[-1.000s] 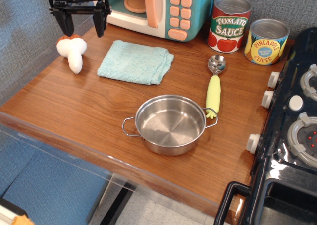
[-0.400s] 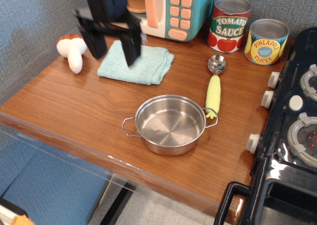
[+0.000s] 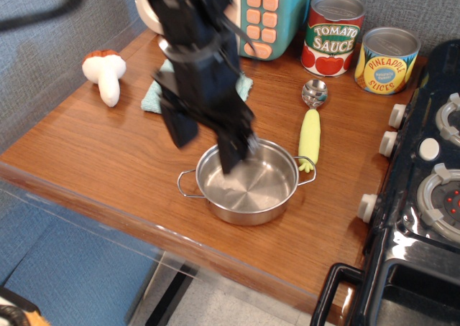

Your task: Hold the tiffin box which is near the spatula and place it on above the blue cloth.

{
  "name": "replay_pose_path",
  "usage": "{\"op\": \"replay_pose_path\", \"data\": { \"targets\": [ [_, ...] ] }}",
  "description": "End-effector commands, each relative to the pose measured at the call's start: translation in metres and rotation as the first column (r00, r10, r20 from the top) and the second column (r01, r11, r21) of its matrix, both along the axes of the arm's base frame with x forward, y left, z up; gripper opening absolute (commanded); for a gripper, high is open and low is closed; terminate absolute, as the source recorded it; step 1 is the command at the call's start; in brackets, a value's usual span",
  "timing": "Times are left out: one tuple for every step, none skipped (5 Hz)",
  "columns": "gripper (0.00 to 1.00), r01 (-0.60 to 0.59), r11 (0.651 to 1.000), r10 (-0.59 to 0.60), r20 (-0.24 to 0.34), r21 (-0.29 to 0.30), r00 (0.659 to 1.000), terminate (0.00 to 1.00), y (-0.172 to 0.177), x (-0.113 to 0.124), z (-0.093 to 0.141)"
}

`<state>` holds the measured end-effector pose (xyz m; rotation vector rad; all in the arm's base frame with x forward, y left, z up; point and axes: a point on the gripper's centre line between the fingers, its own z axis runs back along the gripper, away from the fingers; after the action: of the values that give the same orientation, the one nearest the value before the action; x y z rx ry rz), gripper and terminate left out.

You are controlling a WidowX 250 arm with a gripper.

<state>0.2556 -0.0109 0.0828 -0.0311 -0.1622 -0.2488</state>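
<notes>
The gripper hangs with its jaws spread wide over the rear left rim of the tiffin box, holding nothing. The tiffin box sits near the table's front edge, the spatula just beside its right handle. The arm hides most of the blue cloth toward the back. A toy mushroom lies by the left edge; two cans stand at the back right corner.
</notes>
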Motion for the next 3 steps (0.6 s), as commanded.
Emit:
{"op": "replay_pose_path", "data": {
  "targets": [
    [1.0, 0.028, 0.997, -0.033, 0.065, 0.071, 0.997, 0.0, -0.013, 0.009, -0.031],
    [1.0, 0.022, 0.995, -0.029, 0.066, 0.101, 0.997, 0.0, -0.019, 0.017, -0.053],
    [1.0, 0.04, 0.992, -0.047, 0.059, 0.116, 0.997, 0.0, -0.028, 0.018, -0.066]
  ]
}}
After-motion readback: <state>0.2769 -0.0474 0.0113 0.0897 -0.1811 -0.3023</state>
